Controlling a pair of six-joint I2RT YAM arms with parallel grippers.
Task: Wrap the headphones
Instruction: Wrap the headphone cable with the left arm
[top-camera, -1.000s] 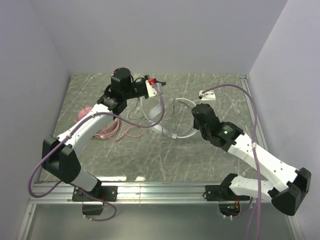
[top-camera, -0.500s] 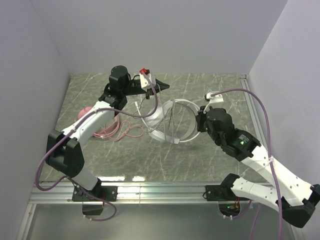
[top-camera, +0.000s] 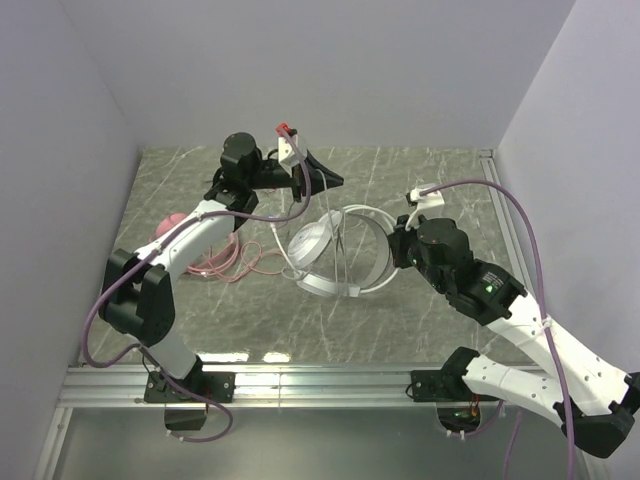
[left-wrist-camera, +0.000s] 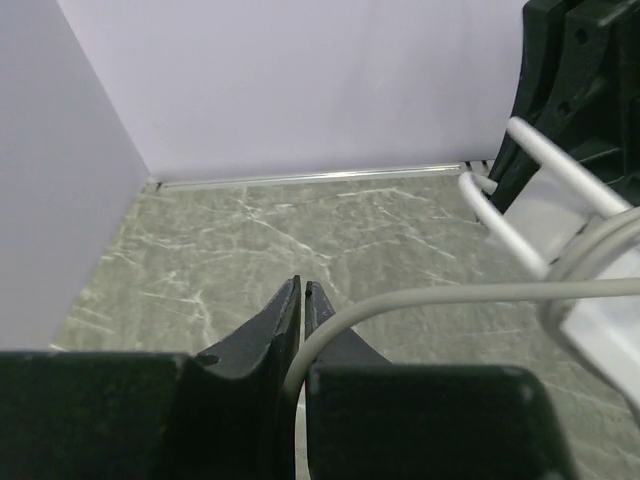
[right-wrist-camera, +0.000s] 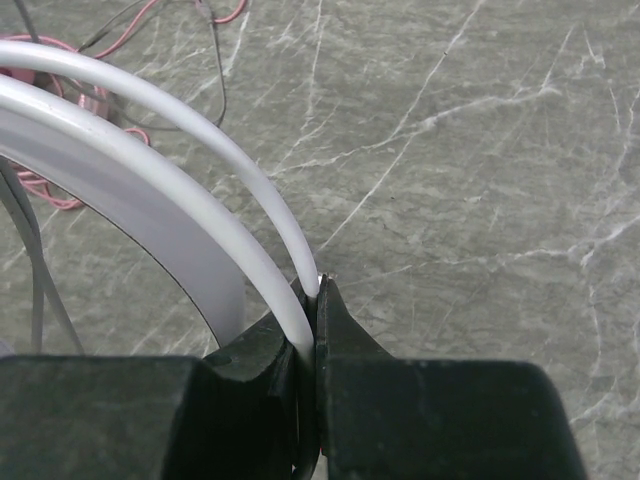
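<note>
R gripper (right-wrist-camera: 317, 287) clamps white-grey headset (top-camera: 316, 243), L gripper (left-wrist-camera: 302, 291) near-shut on cord (left-wrist-camera: 450, 295); pink headset (top-camera: 171, 222) beside L arm (top-camera: 192, 243).

Your right gripper (right-wrist-camera: 318, 290) sits on the headband (right-wrist-camera: 150, 170) of one headset (top-camera: 315, 245), which arcs off to the fingers' left. Its thin cord (left-wrist-camera: 450, 293) runs between your left gripper (left-wrist-camera: 302, 295) fingers and away to their right. The second headset (top-camera: 172, 224) and its coiled cord (top-camera: 235, 262) lie on the table (top-camera: 400, 170), well left of both.
</note>
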